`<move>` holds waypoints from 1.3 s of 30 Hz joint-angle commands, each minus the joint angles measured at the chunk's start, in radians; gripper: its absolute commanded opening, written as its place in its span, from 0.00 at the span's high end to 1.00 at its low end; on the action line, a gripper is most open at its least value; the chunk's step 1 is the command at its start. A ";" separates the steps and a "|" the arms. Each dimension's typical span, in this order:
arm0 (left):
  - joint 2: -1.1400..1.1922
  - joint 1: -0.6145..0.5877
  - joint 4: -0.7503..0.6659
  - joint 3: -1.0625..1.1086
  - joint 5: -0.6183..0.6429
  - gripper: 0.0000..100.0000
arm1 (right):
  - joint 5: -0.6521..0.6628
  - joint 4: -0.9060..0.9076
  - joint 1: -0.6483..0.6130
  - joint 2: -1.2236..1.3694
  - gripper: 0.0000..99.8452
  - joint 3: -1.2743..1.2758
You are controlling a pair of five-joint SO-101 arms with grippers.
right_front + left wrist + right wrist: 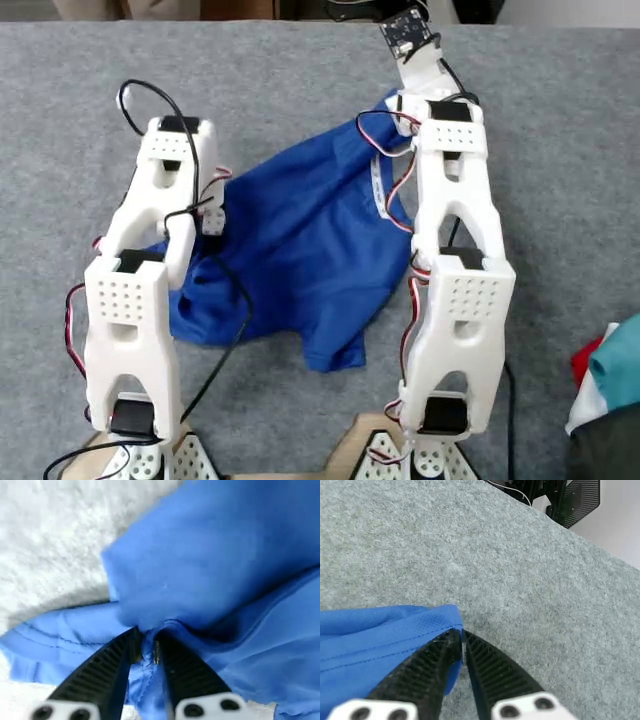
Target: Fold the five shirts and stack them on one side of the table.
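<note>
Ok so standing by the rig rn: one blue shirt [300,250] is lying crumpled on the grey felt mat [300,70], pretty much btwn the two arms, def not folded. It's spread out lumpy, w/ one sleeve end sticking out toward the arm bases.

Left gripper [146,642] is at the shirt's left side, down in the fabric. Jaws are narrow, nearly closed, w/ a bunched fold of blue cloth pinched btwn them. There's a stitched hem running just beside the pinch, and the cloth humps up over the tips.

Right gripper [462,641] is at the shirt's far right corner, the one furthest from the bases. Jaws are also narrow, tips almost touching, and they've got the very edge of the shirt's hem clamped. There's blue on one side of the fingers and bare grey felt on the other.

Other stuff:
- A pile of clothes [608,385] (teal, red, white, sth dark) sits well off to the right of the shirt, at the mat's edge, not touching it. Can't tell if any of it is folded, or if they're shirts at all tbh.
- Some black gear [567,500] stands beyond the mat, past the shirt's far corner.
- Red/white cables [395,195] from the right arm hang across the shirt's right side.
</note>
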 commanded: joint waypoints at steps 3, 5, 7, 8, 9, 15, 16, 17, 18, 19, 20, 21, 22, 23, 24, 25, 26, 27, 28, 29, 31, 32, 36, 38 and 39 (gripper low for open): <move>-0.015 0.000 0.049 -0.195 -0.003 0.98 | 0.011 -0.018 -0.008 -0.005 0.99 -0.028; -0.015 -0.003 0.068 -0.269 -0.003 0.98 | 0.011 -0.018 -0.008 -0.005 0.99 -0.028; -0.016 -0.014 0.083 -0.351 -0.003 0.98 | 0.011 -0.018 -0.008 -0.005 0.99 -0.028; -0.016 -0.018 0.083 -0.391 -0.003 0.98 | 0.011 -0.018 -0.008 -0.005 0.99 -0.028; -0.016 -0.026 0.083 -0.437 -0.003 0.98 | 0.011 -0.018 -0.008 -0.005 0.99 -0.028; 0.001 -0.043 0.083 -0.592 -0.012 0.98 | 0.011 -0.018 -0.008 -0.005 0.99 -0.028; 0.012 -0.040 0.083 -0.592 -0.012 0.98 | 0.011 -0.018 -0.008 -0.005 0.99 -0.028; 0.024 -0.037 0.083 -0.586 -0.017 0.98 | 0.011 -0.018 -0.008 -0.005 0.99 -0.028; 0.036 -0.035 0.083 -0.575 -0.029 0.97 | 0.011 -0.018 -0.008 -0.005 0.99 -0.028; 0.050 -0.034 0.083 -0.560 -0.037 0.96 | 0.011 -0.018 -0.008 -0.005 0.99 -0.028; 0.058 -0.028 0.083 -0.537 -0.038 0.93 | 0.011 -0.018 -0.008 -0.005 0.99 -0.028; 0.067 -0.025 0.083 -0.511 -0.040 0.91 | 0.011 -0.018 -0.008 -0.005 0.99 -0.028; 0.073 -0.020 0.083 -0.482 -0.043 0.88 | 0.011 -0.018 -0.008 -0.005 0.99 -0.028; 0.077 -0.015 0.083 -0.451 -0.043 0.85 | 0.011 -0.018 -0.008 -0.005 0.99 -0.028; 0.079 -0.006 0.083 -0.423 -0.043 0.82 | 0.011 -0.018 -0.008 -0.005 0.99 -0.028; 0.079 0.002 0.083 -0.399 -0.044 0.80 | 0.011 -0.018 -0.008 -0.005 0.99 -0.028; 0.077 0.011 0.083 -0.377 -0.044 0.78 | 0.011 -0.018 -0.010 -0.005 0.99 -0.028; 0.073 0.020 0.083 -0.361 -0.044 0.77 | 0.011 -0.018 -0.010 -0.005 0.99 -0.028; 0.070 0.029 0.083 -0.350 -0.046 0.77 | 0.011 -0.018 -0.010 -0.005 0.99 -0.028; 0.070 0.032 0.083 -0.345 -0.046 0.76 | 0.011 -0.018 -0.010 -0.005 0.99 -0.028; 0.070 0.029 0.083 -0.358 -0.046 0.76 | 0.011 -0.018 -0.010 -0.005 0.99 -0.028; 0.068 0.023 0.083 -0.373 -0.046 0.76 | 0.011 -0.018 -0.010 -0.005 0.99 -0.028; 0.068 -0.029 0.083 -0.430 -0.046 0.76 | 0.011 -0.018 -0.010 -0.005 0.99 -0.028; 0.068 -0.052 0.083 -0.445 -0.046 0.76 | 0.011 -0.018 -0.012 -0.005 0.99 -0.028; 0.068 -0.061 0.083 -0.445 -0.048 0.76 | 0.011 -0.018 -0.012 -0.005 0.99 -0.028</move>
